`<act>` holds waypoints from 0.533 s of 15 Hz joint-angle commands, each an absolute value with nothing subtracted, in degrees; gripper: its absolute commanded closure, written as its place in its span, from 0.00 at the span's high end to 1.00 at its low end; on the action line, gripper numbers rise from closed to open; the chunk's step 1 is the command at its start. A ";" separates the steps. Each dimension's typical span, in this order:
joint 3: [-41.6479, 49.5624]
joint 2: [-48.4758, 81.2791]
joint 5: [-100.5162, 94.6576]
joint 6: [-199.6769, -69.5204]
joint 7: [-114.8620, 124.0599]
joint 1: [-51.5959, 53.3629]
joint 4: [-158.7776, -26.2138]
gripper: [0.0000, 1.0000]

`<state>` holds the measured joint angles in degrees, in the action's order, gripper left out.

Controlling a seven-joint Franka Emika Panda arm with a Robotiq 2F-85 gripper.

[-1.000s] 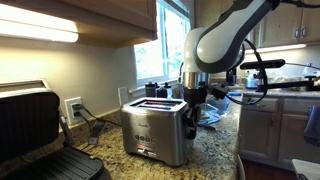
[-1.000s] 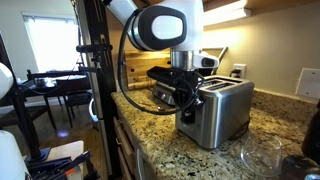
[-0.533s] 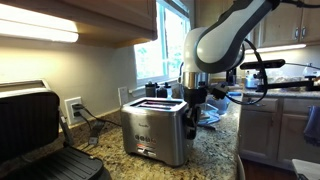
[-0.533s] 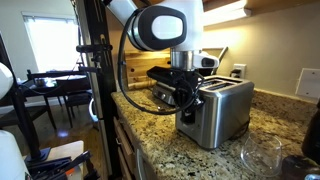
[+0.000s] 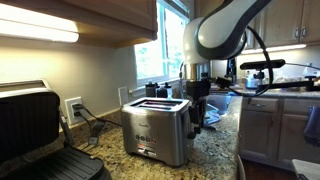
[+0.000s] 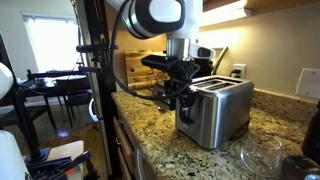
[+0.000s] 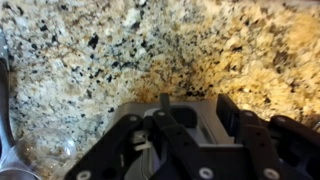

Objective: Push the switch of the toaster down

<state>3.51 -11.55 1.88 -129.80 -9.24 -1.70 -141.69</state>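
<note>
The fingers (image 7: 172,135) are standing partly apart along the bottom edge of the wrist view, gripping nothing (the grey end of the toaster (image 7: 203,122) is showing between them). In both exterior views they are hanging just beside the toaster's narrow end, near its top. The toaster is sitting in the lower middle of each frame on the speckled bench (image 5: 215,152), with a black grill press (image 5: 30,130) at lower left in the first.

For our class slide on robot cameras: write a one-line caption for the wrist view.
Black tool over the steel end of the toaster, speckled granite counter filling the background.
</note>
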 commanded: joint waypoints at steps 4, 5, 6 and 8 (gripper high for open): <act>2.78 -29.24 0.84 -100.54 -9.23 -1.22 -137.66 0.98; 2.65 -30.68 0.90 -97.24 -9.17 -1.09 -136.46 1.00; 2.76 -31.88 1.26 -94.61 -9.44 -0.97 -135.43 1.00; 2.86 -33.09 1.04 -92.33 -9.61 -0.99 -134.25 1.00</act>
